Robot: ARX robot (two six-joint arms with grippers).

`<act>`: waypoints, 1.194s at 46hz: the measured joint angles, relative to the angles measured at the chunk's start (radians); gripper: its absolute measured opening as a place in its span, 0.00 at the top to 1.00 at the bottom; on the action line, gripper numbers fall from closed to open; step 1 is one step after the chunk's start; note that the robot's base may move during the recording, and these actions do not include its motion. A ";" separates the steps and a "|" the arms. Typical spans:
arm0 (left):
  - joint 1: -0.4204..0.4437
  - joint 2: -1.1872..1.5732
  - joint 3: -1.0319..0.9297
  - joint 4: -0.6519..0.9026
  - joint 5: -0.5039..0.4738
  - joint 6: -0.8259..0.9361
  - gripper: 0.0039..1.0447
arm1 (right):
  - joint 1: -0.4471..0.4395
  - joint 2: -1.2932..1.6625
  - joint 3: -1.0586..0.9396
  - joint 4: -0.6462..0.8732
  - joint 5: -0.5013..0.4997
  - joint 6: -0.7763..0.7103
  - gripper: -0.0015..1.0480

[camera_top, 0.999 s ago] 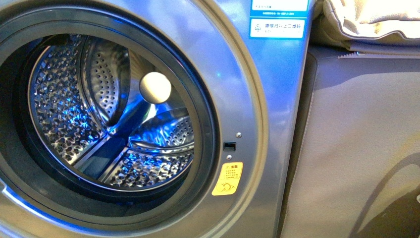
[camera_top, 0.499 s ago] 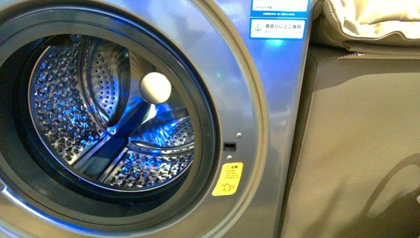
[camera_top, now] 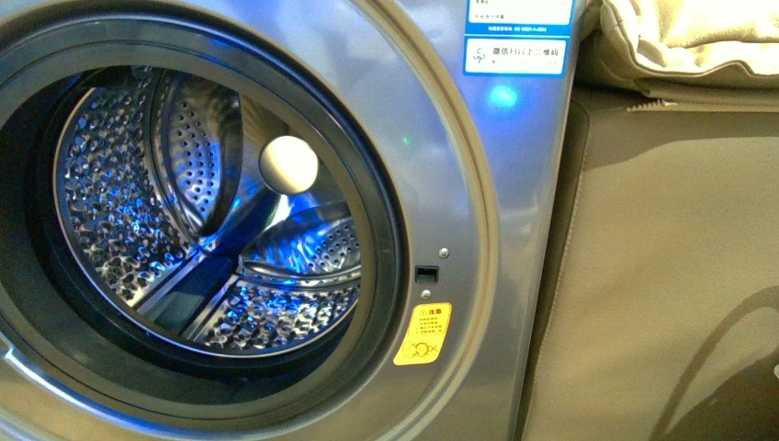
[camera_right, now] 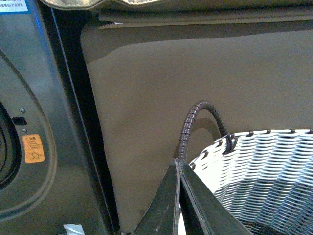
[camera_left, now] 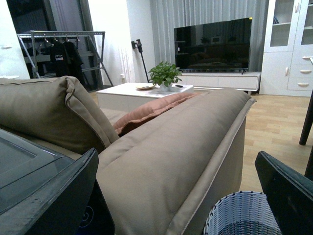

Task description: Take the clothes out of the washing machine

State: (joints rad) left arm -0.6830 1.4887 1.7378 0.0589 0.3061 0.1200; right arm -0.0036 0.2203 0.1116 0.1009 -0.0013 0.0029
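Washer [camera_top: 478, 184] open, drum [camera_top: 211, 220] bare of clothes. Right of washer edge, sofa side [camera_top: 661, 276]. Basket [camera_right: 264, 171] rim low beside sofa. Right gripper [camera_right: 179, 196] closed, empty, over basket rim. Left gripper [camera_left: 176, 196] spread wide above sofa back, empty.

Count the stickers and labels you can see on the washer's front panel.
3: two blue-white labels stacked at the washing machine's top right corner, the upper one cropped, and an orange-yellow warning sticker below the latch slot. Others may lie out of frame.
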 joint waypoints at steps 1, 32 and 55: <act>0.000 0.000 0.000 0.000 0.000 0.000 0.06 | 0.000 -0.007 -0.007 0.000 0.000 0.000 0.98; 0.156 -0.071 0.101 -0.198 -0.850 0.001 0.06 | 0.000 -0.216 -0.106 -0.104 0.000 0.000 0.98; 0.353 -0.485 -0.586 -0.130 -0.634 -0.106 0.59 | 0.000 -0.216 -0.106 -0.104 0.000 0.000 0.98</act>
State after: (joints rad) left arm -0.3298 1.0035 1.1522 -0.0708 -0.3279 0.0139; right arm -0.0032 0.0044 0.0051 -0.0032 -0.0010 0.0025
